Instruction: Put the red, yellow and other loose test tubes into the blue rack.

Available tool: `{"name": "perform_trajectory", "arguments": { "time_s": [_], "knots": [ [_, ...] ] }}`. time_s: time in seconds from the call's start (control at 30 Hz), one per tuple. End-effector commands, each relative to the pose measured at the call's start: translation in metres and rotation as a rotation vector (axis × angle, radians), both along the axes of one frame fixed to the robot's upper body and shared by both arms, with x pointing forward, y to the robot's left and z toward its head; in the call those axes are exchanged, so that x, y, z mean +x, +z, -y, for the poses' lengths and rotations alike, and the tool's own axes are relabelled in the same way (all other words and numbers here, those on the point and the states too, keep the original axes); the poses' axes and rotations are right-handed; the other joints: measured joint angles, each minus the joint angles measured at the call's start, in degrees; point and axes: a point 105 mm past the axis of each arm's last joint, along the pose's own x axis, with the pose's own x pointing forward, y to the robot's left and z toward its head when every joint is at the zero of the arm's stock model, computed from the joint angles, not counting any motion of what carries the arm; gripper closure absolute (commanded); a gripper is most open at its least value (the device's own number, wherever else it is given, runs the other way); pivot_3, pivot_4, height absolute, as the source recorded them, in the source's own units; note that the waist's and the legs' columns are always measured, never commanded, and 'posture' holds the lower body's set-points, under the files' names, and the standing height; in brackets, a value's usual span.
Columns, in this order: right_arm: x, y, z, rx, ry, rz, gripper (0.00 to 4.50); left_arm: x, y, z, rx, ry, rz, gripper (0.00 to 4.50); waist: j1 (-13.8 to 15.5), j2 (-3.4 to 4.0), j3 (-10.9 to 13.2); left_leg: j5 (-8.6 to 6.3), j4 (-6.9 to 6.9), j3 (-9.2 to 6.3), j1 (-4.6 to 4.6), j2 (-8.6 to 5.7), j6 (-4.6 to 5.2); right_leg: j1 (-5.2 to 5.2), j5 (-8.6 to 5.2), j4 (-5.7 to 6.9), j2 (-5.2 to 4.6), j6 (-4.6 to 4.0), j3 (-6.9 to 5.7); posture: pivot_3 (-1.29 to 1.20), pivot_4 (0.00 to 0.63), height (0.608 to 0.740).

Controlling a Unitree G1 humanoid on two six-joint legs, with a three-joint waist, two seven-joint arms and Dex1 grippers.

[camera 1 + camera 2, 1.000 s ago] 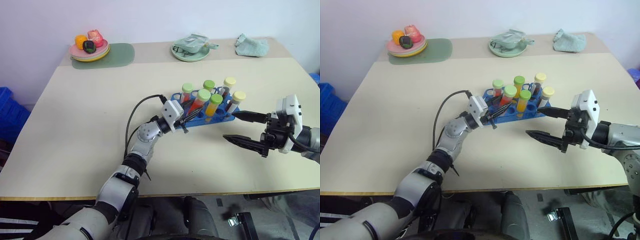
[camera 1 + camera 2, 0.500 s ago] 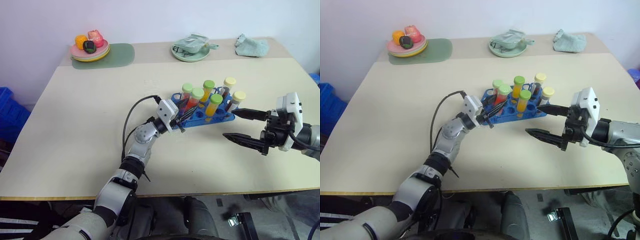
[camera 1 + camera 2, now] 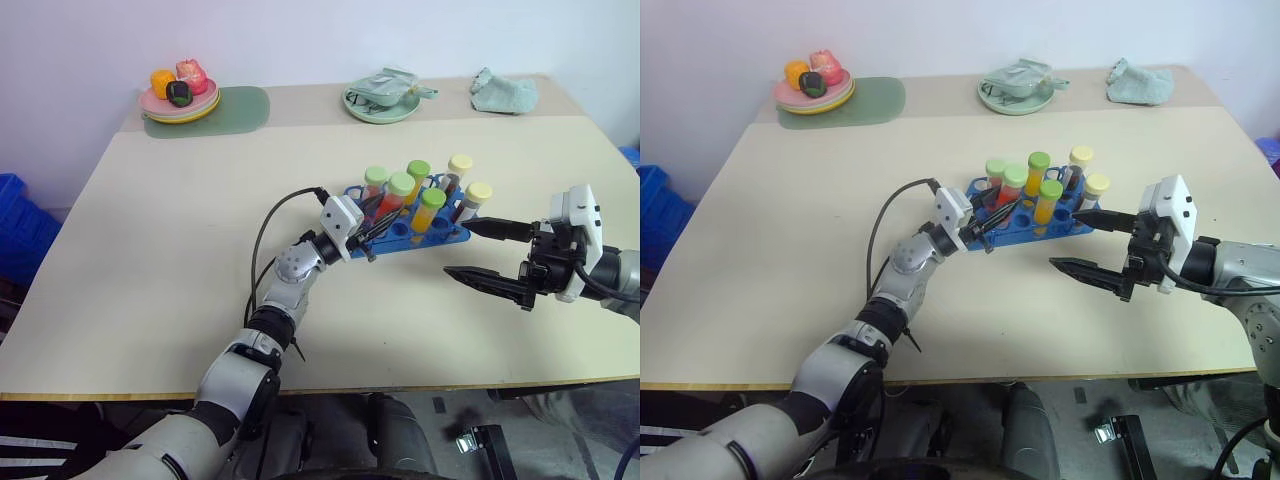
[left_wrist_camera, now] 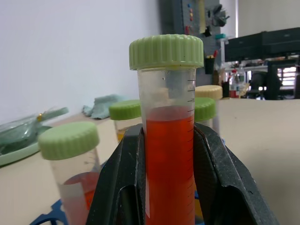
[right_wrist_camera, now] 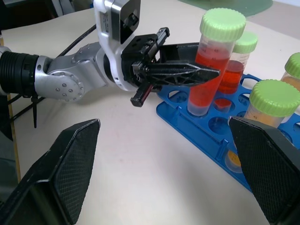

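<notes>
The blue rack (image 3: pixel 455 237) lies mid-table and holds several capped tubes (image 3: pixel 432 208). My left gripper (image 3: pixel 385 218) is shut on a red test tube with a light-green cap (image 4: pixel 168 154), one black finger (image 4: pixel 119 187) on each side of it. That tube (image 5: pixel 206 70) stands nearly upright, its lower end just above the rack's (image 5: pixel 206 136) near left corner. My right gripper (image 3: pixel 458 250) hovers open just right of the rack, holding nothing.
At the back left, a plate of toy food (image 3: pixel 180 95) sits on a green mat (image 3: pixel 240 108). A green plate with a crumpled wrapper (image 3: pixel 381 100) and a folded cloth (image 3: pixel 503 92) lie along the far edge. A blue bin (image 3: pixel 15 225) stands left of the table.
</notes>
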Motion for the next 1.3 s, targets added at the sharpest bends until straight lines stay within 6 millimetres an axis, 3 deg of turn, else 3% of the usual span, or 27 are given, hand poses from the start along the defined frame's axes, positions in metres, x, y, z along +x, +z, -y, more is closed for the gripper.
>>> {"name": "perform_trajectory", "arguments": {
  "time_s": [0.03, 0.23, 0.27, 0.37, 0.6, 0.63, 0.83, 1.0, 1.13, 1.23, 1.3],
  "knots": [
    [-0.001, 0.010, 0.000, -0.009, 0.004, 0.049, 0.00, -0.006, -0.004, 0.006, 0.024, -0.021, 0.016, 3.71, 0.00, 0.00, 0.00, 0.00, 0.00, 0.00, 0.00, 0.00, 0.00, 0.00, 0.00, 0.00, 0.00, 0.00, 0.00, 0.00, 0.150, 0.740],
    [-0.001, 0.011, 0.002, -0.013, 0.001, 0.050, 0.00, -0.002, -0.009, -0.003, 0.015, 0.009, -0.019, 3.71, -0.06, 0.00, 0.00, 0.00, -0.01, 0.00, -0.01, 0.00, 0.00, 0.00, 0.00, -0.01, 0.00, 0.00, 0.00, 0.00, 0.150, 0.740],
    [0.000, 0.011, 0.002, -0.015, 0.000, 0.051, 0.00, -0.002, -0.010, -0.004, 0.015, 0.009, -0.022, 3.71, -0.07, 0.00, 0.00, 0.00, -0.01, 0.00, -0.01, 0.00, 0.00, -0.01, 0.00, -0.01, 0.00, 0.00, 0.00, 0.00, 0.000, 0.740],
    [0.001, 0.012, 0.001, -0.013, 0.003, 0.054, 0.00, -0.002, -0.011, -0.006, 0.004, -0.010, -0.055, 3.71, -0.07, 0.00, 0.00, 0.00, -0.01, 0.00, -0.01, 0.00, 0.00, -0.01, 0.00, -0.01, 0.00, 0.00, 0.00, 0.00, 0.000, 0.740],
    [0.003, 0.010, 0.003, -0.015, 0.004, 0.051, 0.00, 0.000, -0.003, -0.015, -0.038, 0.037, -0.042, 0.30, -0.04, 0.00, 0.00, 0.00, -0.01, 0.00, -0.01, 0.00, 0.01, -0.01, 0.00, -0.02, 0.00, 0.00, 0.00, 0.00, 0.000, 0.740],
    [0.003, 0.010, 0.003, -0.014, 0.004, 0.050, 0.00, 0.000, -0.001, -0.018, -0.042, 0.043, -0.035, 0.07, -0.04, 0.00, 0.00, 0.00, -0.01, 0.00, -0.01, 0.00, 0.01, -0.01, 0.00, -0.02, 0.00, 0.00, 0.00, 0.00, 0.000, 0.740],
    [0.005, 0.007, 0.011, -0.023, 0.001, 0.036, 0.00, -0.020, 0.020, -0.050, -0.062, 0.056, -0.014, 0.07, -0.04, 0.00, 0.00, 0.00, -0.01, 0.00, -0.01, 0.00, 0.01, -0.01, 0.00, -0.02, 0.00, 0.00, 0.00, 0.00, 0.000, 0.740],
    [0.011, 0.006, 0.014, -0.021, -0.006, 0.042, 0.00, -0.038, 0.020, -0.091, 0.015, 0.112, 0.007, 0.07, -0.04, 0.00, 0.00, 0.00, -0.01, 0.00, -0.01, 0.00, 0.01, -0.01, 0.00, -0.02, 0.00, 0.00, 0.00, 0.00, 0.000, 0.740],
    [0.014, 0.008, 0.011, -0.022, -0.005, 0.069, 0.00, -0.029, 0.019, -0.092, 0.026, 0.146, 0.044, 0.07, -0.04, 0.00, 0.00, 0.00, -0.01, 0.00, -0.01, 0.00, 0.01, -0.01, 0.00, -0.02, 0.00, 0.00, 0.00, 0.00, 0.000, 0.740],
    [0.016, 0.010, 0.010, -0.029, 0.001, 0.075, 0.00, -0.018, 0.026, -0.080, 0.000, 0.141, 0.040, 0.07, -0.04, 0.00, 0.00, 0.00, 0.00, 0.00, -0.01, 0.00, 0.01, -0.01, 0.00, -0.02, 0.00, 0.00, 0.00, 0.00, 0.000, 0.740],
    [0.017, 0.011, 0.010, -0.027, 0.003, 0.078, 0.00, -0.014, 0.029, -0.074, -0.001, 0.134, 0.044, 0.07, -0.07, -0.06, -2.71, 0.01, -0.13, 0.18, -0.09, 0.15, 0.00, -0.06, 0.12, -0.10, 0.18, 0.04, 0.03, 0.00, 0.000, 0.740]
  ]
}}
